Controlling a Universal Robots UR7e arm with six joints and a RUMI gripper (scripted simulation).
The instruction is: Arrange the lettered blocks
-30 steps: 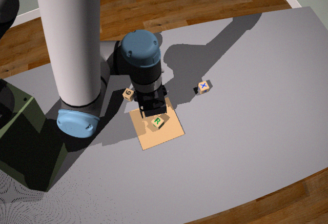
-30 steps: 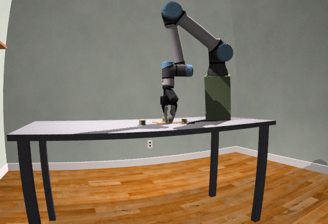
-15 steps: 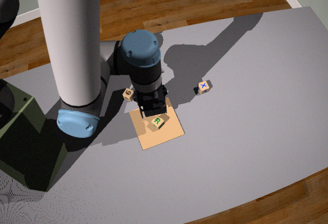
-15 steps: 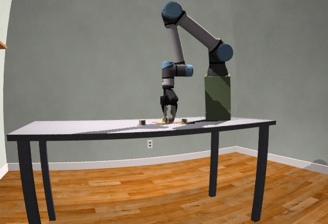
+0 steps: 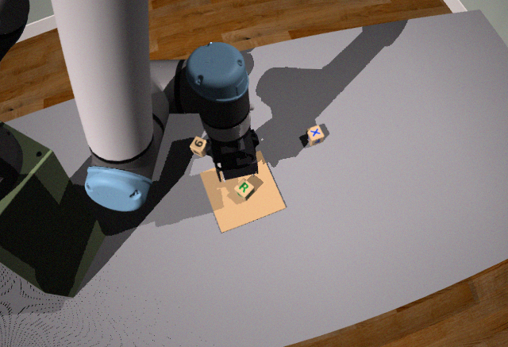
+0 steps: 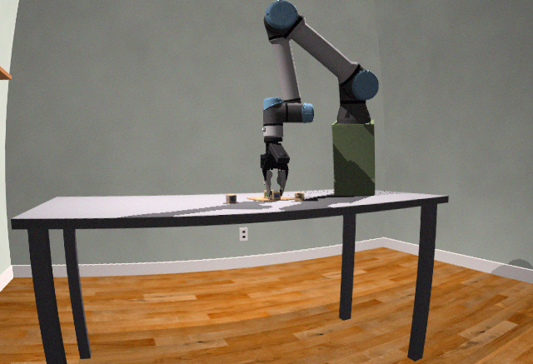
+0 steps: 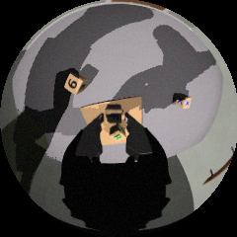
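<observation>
My gripper (image 6: 275, 196) (image 7: 114, 113) is low over the mat (image 5: 229, 220) (image 7: 135, 106), its fingers slightly apart around a wooden block (image 7: 115, 113). A narrow gap shows beside the block, so the gripper looks open, no longer clamping. The block's top letter is hidden. The R block (image 5: 244, 189) (image 7: 118, 134), with a green R on top, sits on the mat close to the gripper, turned relative to the mat's edges. The X block (image 5: 315, 135) (image 6: 231, 198) (image 7: 185, 102), blue X on top, stands off the mat. The 6 block (image 5: 198, 146) (image 6: 299, 196) (image 7: 75, 84), black mark on top, is also off the mat.
The green robot pedestal (image 5: 78, 228) (image 6: 353, 157) stands at the table's base end. The grey table (image 5: 369, 212) extends around the mat. The arm's wrist hides part of the mat in the top view, with the 6 block right beside the gripper body in that view.
</observation>
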